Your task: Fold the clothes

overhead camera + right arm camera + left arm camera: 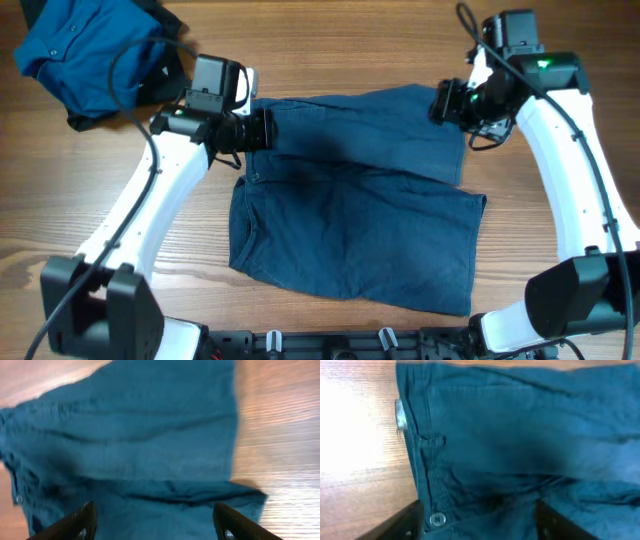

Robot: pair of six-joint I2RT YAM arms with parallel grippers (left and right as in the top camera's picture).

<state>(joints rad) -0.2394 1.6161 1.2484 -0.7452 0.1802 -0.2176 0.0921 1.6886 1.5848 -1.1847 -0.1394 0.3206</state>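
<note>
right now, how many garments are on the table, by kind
dark navy shorts: 1
brighter blue shirt: 1
total: 2

Both arms are the same build. The left arm (150, 205) and right arm (572, 160) have long, rounded white shell links joined by black cylindrical joint housings.

The left wrist module (216, 80) is a black box at 10 o'clock in the overhead view; the right wrist module (513, 30) is at 2 o'clock. A small green light (545, 66) is lit on the right arm's upper housing.

A thin black cable (152, 165) runs along each white link and loops free near the wrists.

The left base block (95, 300) at 7 o'clock and right base block (580, 295) at 5 o'clock are bulky and black.

In the wrist views, the left fingers (405, 522) and right fingers (75, 522) are dark, matte and wedge-shaped, showing at 7 and 5 o'clock.
</note>
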